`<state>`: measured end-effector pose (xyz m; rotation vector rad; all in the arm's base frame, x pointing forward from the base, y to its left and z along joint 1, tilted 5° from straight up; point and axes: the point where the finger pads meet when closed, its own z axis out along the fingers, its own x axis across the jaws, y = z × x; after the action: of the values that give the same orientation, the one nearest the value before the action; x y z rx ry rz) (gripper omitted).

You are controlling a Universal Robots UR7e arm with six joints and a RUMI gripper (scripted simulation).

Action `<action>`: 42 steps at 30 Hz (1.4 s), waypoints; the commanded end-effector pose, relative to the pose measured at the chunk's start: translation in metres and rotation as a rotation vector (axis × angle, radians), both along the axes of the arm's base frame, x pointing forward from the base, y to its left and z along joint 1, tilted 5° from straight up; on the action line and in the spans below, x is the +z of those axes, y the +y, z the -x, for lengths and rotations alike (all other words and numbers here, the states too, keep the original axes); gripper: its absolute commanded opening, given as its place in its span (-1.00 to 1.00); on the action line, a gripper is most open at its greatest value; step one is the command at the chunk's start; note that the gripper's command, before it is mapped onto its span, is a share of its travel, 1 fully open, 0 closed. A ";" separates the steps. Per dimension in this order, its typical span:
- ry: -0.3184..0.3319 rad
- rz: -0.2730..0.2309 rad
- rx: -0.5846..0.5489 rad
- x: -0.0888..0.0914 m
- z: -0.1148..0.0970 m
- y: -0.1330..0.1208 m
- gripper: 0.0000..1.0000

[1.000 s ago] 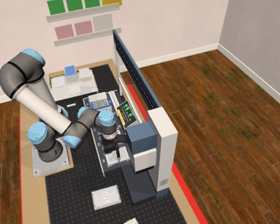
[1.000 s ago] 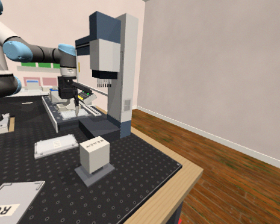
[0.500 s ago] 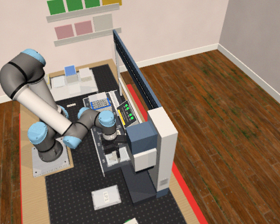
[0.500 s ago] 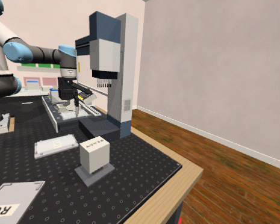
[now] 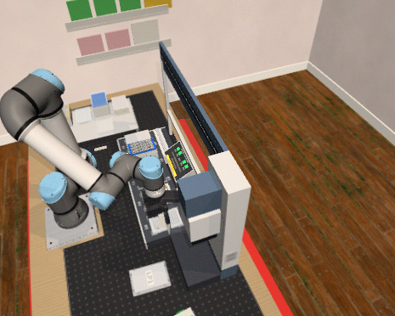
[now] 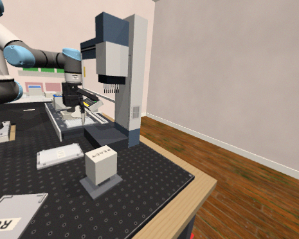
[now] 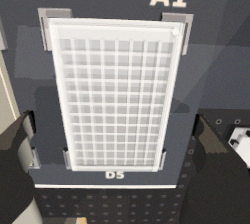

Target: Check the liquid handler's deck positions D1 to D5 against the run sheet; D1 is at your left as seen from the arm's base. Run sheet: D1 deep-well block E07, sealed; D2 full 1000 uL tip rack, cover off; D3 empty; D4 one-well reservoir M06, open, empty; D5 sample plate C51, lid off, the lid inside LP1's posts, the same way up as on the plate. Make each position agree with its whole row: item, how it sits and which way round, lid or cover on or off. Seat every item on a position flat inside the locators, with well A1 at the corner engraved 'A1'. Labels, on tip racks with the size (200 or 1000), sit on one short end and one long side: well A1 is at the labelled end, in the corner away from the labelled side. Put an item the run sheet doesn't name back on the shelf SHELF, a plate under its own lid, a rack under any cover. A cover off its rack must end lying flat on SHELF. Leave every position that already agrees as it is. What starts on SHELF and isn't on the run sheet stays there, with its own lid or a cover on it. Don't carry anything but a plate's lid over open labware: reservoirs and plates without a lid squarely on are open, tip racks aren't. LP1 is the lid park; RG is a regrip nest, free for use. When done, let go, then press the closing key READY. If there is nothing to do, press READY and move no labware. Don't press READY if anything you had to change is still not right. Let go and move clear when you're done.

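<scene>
Sample plate (image 7: 116,95) sits flat at deck position D5 (image 7: 114,175), inside the corner locators, with the engraved A1 mark at its far end. Pincer (image 7: 116,150) hangs above the plate's near end, released, its dark fingers spread wide of both long sides, touching nothing. Lid park LP1 (image 5: 149,278) lies on the desk (image 6: 170,173) nearby
</scene>
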<state>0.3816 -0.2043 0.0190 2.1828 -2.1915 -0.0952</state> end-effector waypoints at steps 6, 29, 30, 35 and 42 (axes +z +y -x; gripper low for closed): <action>0.001 0.000 0.000 -0.001 0.001 0.000 0.64; 0.001 0.000 0.000 -0.001 0.001 0.000 0.64; 0.001 0.000 0.000 -0.001 0.001 0.000 0.64; 0.001 0.000 0.000 -0.001 0.001 0.000 0.64; -0.002 0.003 0.000 0.009 -0.001 -0.001 0.64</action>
<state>0.3808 -0.2034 0.0193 2.1828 -2.1914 -0.0997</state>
